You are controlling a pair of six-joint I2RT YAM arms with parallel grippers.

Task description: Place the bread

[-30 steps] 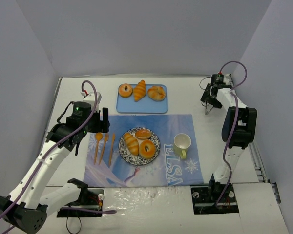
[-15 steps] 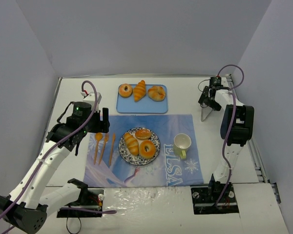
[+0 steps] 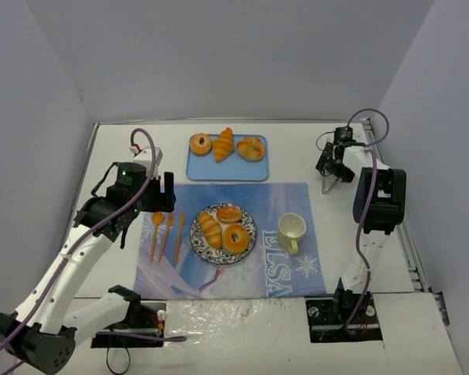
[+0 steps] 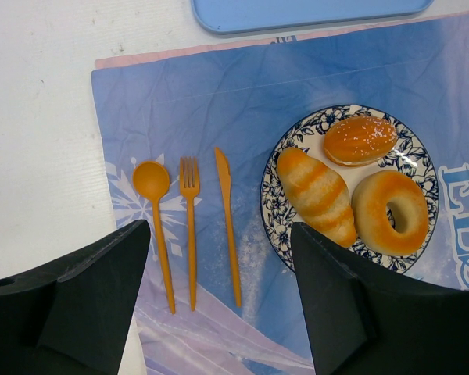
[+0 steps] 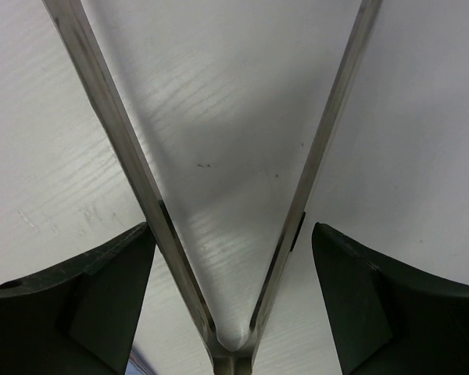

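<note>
Bread [image 3: 210,230] on plate [image 3: 251,223], near left end effector [image 3: 166,195]

High overview; two close wrist views
Overview looks down from behind the arms; left wrist shares its plate [image 3: 219,260] [image 4: 270,226] and bread [image 3: 210,230] [image 4: 316,191]; right wrist faces table [image 5: 422,117]

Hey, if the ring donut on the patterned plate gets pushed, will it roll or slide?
Probably slide, not roll: the ring donut lies flat on the patterned plate. A push would likely nudge the croissant roll close beside it. Its glossy surface might be slippery to grip.
</note>
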